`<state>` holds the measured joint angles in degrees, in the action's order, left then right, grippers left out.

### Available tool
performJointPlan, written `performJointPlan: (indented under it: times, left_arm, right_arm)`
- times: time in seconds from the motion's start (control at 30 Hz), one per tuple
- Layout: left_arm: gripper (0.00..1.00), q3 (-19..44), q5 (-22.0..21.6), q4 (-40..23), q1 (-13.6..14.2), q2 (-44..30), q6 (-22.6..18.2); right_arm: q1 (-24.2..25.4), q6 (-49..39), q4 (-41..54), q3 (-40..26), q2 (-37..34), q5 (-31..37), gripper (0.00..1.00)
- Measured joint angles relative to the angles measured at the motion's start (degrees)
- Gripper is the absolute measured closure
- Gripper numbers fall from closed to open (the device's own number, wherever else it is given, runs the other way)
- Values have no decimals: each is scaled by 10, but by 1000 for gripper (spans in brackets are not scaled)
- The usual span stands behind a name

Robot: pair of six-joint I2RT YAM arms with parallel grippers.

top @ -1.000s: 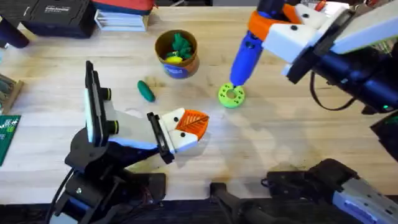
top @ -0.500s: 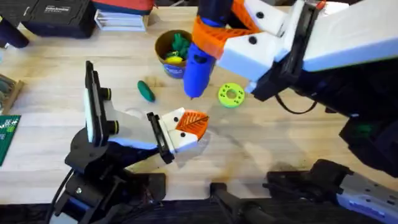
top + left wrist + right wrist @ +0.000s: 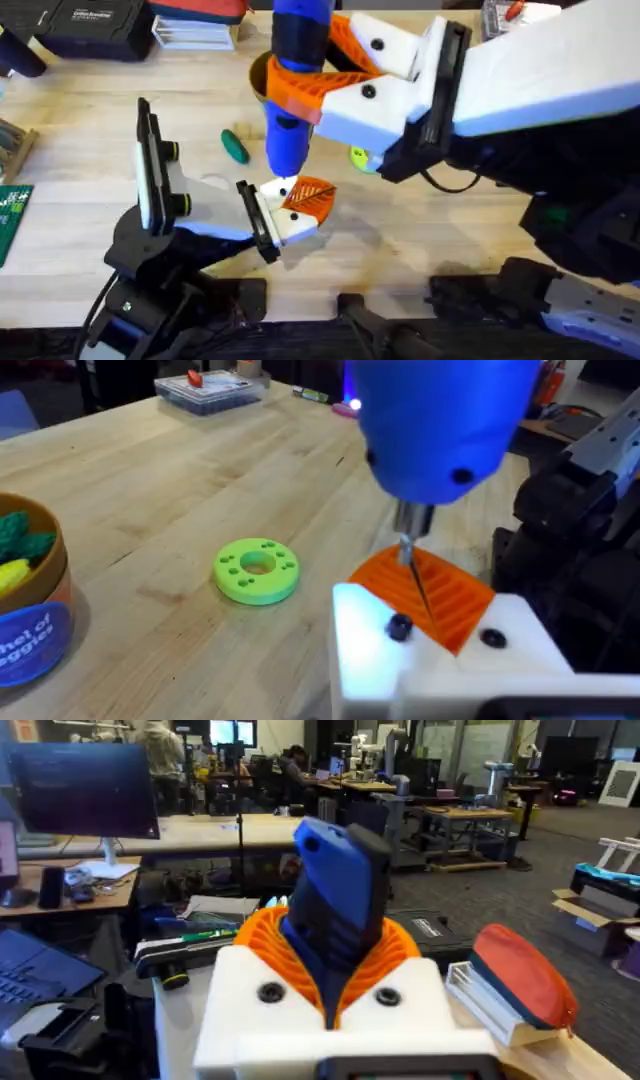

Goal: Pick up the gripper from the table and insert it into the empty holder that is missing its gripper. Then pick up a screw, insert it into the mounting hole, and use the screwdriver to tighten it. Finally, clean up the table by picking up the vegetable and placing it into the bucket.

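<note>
your right hand [image 3: 300,85] is clenched on the screwdriver [image 3: 290,110], its tip at the screw [image 3: 400,626], seemingly; come down tilted and it could slip off the orange gripper [image 3: 430,595].

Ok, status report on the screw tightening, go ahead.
Right end effector shut on blue pen-shaped screwdriver. Tip at orange ribbed gripper pad. Left end effector shut. Nothing in the way.

The bucket [image 3: 258,75] is mostly hidden behind the screwdriver [image 3: 290,110].
</note>
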<state>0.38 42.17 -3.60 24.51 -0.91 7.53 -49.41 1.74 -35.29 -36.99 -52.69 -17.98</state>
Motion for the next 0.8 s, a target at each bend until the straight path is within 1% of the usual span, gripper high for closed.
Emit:
performJointPlan:
  times: [0.43,0.63,0.8]
  left_arm:
    - [997,0,0,0,0,0,0]
    - [997,0,0,0,0,0,0]
    - [997,0,0,0,0,0,0]
  right_arm:
    - [-13,-7,-3,0,-20,-2,971]
    - [-13,-9,-3,0,-28,-25,971]
    - [-13,-18,-3,0,-28,-30,971]
